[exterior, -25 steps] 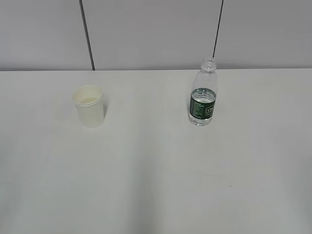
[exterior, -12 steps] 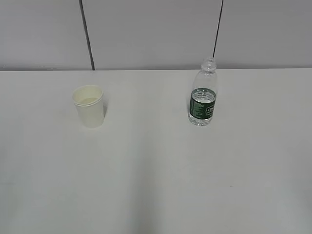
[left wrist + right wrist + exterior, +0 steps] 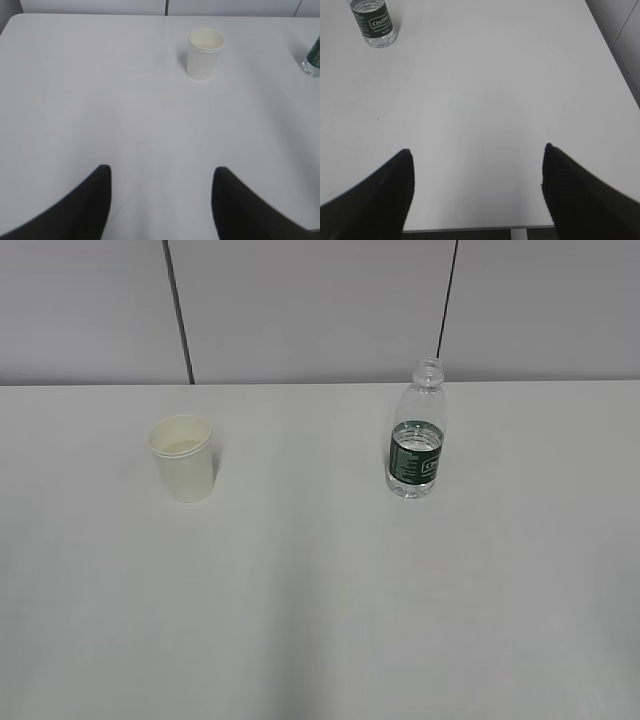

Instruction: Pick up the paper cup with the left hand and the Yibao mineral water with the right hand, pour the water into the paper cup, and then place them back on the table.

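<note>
The off-white paper cup (image 3: 183, 457) stands upright on the white table (image 3: 320, 590), left of centre; it also shows far ahead in the left wrist view (image 3: 204, 53). The uncapped Yibao bottle (image 3: 417, 443) with its dark green label stands upright right of centre, partly full of clear water (image 3: 414, 439); it shows at the top left of the right wrist view (image 3: 372, 21). My left gripper (image 3: 160, 172) is open and empty, well short of the cup. My right gripper (image 3: 477, 150) is open and empty near the table's front edge. Neither arm shows in the exterior view.
A grey panelled wall (image 3: 320, 310) with dark seams stands behind the table. The table's front edge (image 3: 470, 229) and right edge (image 3: 612, 60) show in the right wrist view. The bottle's base shows at the right edge of the left wrist view (image 3: 313, 60).
</note>
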